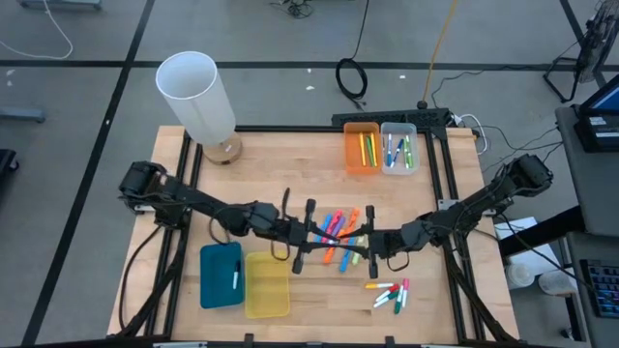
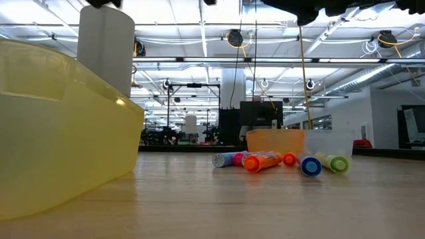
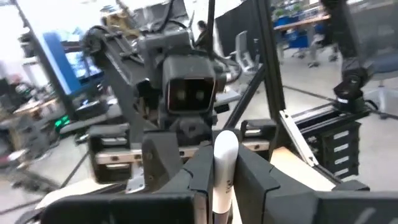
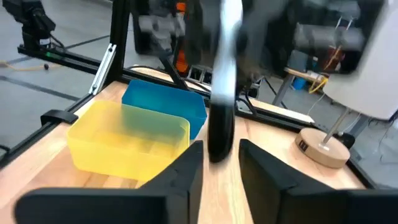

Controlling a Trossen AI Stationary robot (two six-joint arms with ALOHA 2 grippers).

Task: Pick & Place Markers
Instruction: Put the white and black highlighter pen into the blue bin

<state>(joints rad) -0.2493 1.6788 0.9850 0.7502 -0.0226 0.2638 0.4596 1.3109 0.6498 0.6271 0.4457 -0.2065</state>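
A heap of coloured markers (image 1: 338, 237) lies on the table's middle, also seen in the low view (image 2: 265, 160). A smaller cluster (image 1: 389, 293) lies nearer the near edge. My left gripper (image 1: 302, 237) hangs over the heap's left side and is shut on a white-bodied marker (image 3: 224, 165). My right gripper (image 1: 370, 246) faces it from the heap's right side, open. Its fingers (image 4: 193, 158) stand on either side of that marker's black end (image 4: 219, 140), with small gaps showing. A white marker (image 1: 235, 276) lies in the blue bin (image 1: 215, 280). My left gripper pinches the white-bodied marker's barrel (image 3: 219, 186) between its two fingers (image 3: 252, 177). The marker is lifted clear of the table. Its rounded white end (image 3: 226, 142) sticks up above the fingertips.
A yellow bin (image 1: 267, 285) sits beside the blue one at the near left, large in the low view (image 2: 66, 126). An orange bin (image 1: 361, 147) and a clear bin (image 1: 397, 147), both holding markers, stand at the far edge. A white cylinder (image 1: 198, 97) stands at the far left.
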